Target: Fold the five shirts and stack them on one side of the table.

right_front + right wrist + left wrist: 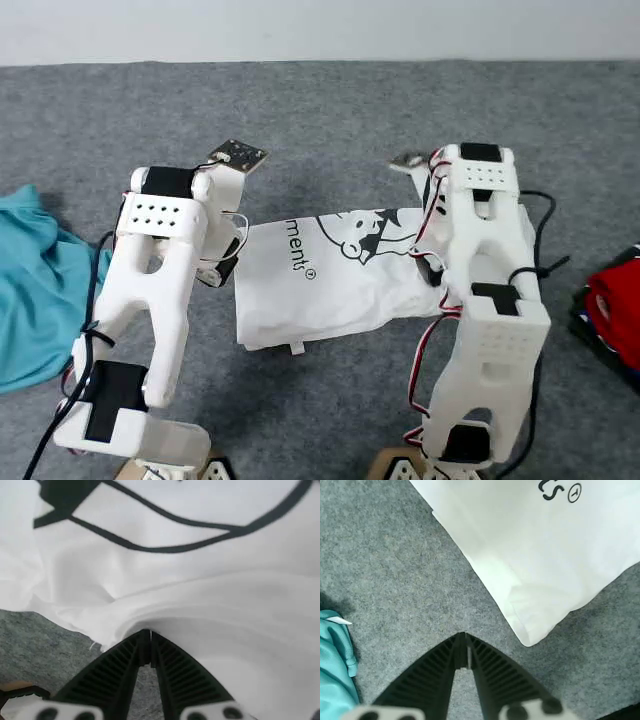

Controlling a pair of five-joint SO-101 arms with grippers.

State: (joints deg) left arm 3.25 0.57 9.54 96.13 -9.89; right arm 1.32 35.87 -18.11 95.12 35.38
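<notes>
white shirt (330,275) folded, long axis running arm to arm, graphic end toward right arm. left end effector (462,642) fingers together over worktop (395,580), just beside shirt corner. right end effector (146,637) fingers together, tips touching shirt edge.

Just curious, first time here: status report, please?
Left pincer shut, empty, over grey carpet. Right pincer shut at edge of white printed shirt. Crumpled teal shirt lies apart.

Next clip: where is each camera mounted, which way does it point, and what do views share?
High view: fixed overhead, looking down; left arm and right arm show.
Left wrist view: on left arm, facing down at the table past shut left gripper.
Right wrist view: on right arm, close over white shirt; right gripper shut on its edge.
Shared: white shirt in all three; teal shirt in high and left wrist.
</notes>
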